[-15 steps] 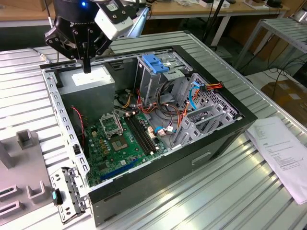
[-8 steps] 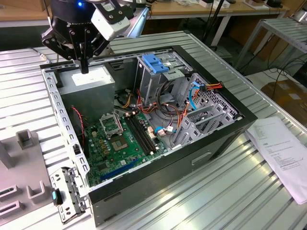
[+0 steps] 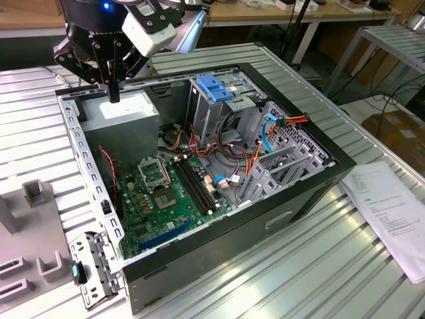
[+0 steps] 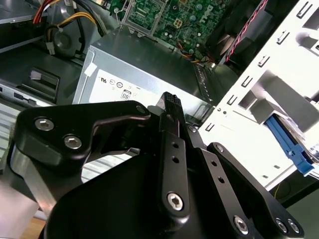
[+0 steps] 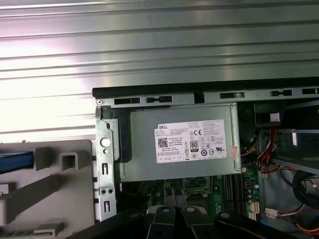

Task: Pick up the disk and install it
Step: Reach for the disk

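My gripper [image 3: 114, 96] hangs shut with nothing in it, just above the back corner of the open computer case [image 3: 312, 193], over the grey power-supply box [image 3: 123, 114]. In both wrist views its black fingers [image 4: 171, 102] [image 5: 164, 219] point at that box [image 5: 182, 142]. The disk shows as a blue rail with a silver edge [image 4: 290, 145] beyond the case's white perforated wall, and as a blue strip [image 5: 15, 162] lying in the grey fixture [image 5: 55, 184] beside the case. The gripper is well apart from it.
Inside the case stand the metal drive cage with a blue handle [image 3: 214, 90], the green motherboard [image 3: 166, 196] and loose coloured cables [image 3: 279, 126]. The grey fixture [image 3: 33, 232] sits at the exterior view's left on the slatted metal table [image 3: 279, 279]. Printed papers [image 3: 392, 206] lie at its right.
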